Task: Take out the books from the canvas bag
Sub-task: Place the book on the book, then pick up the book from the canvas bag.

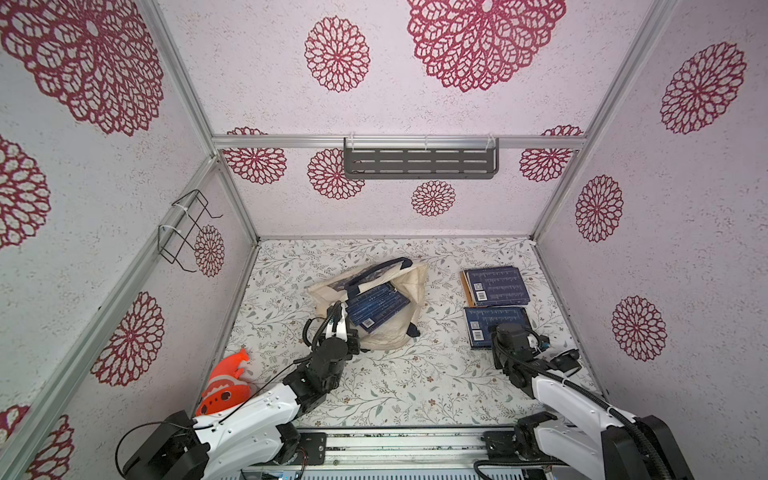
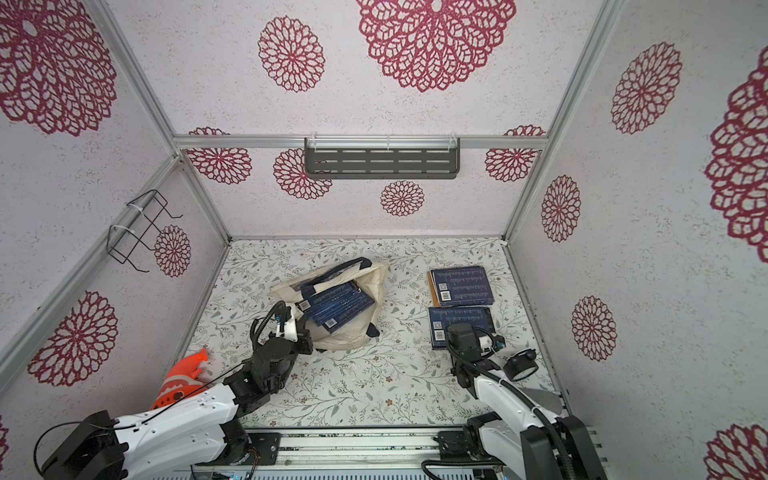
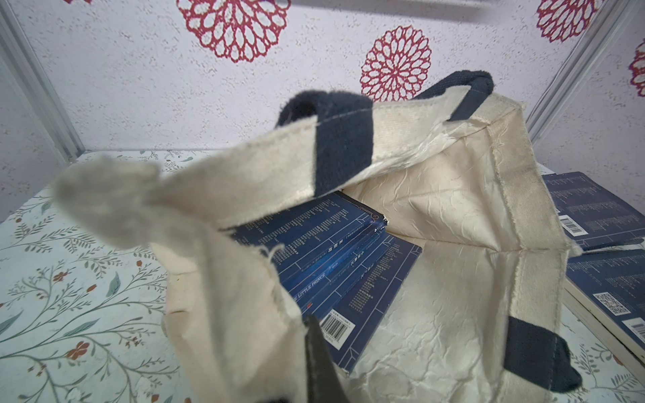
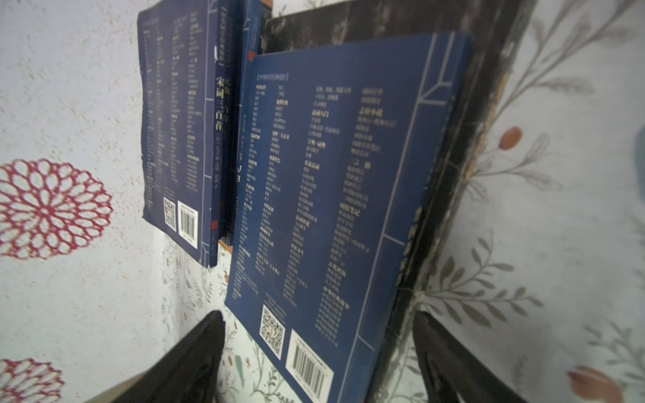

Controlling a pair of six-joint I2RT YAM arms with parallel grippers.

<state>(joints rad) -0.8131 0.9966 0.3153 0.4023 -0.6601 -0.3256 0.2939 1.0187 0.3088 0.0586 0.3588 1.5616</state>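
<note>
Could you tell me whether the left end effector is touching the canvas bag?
Touching. The left wrist view shows the left end effector shut on the raised rim of the canvas bag.

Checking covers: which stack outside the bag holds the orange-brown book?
The farther stack, behind the one by the right gripper: an orange-brown edge shows under its blue books. The nearer stack shows none.

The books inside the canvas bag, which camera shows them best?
Left wrist view: it looks into the open canvas bag, so the books appear large and sharp. Both top views show them small. Right wrist view shows only books outside it.
</note>
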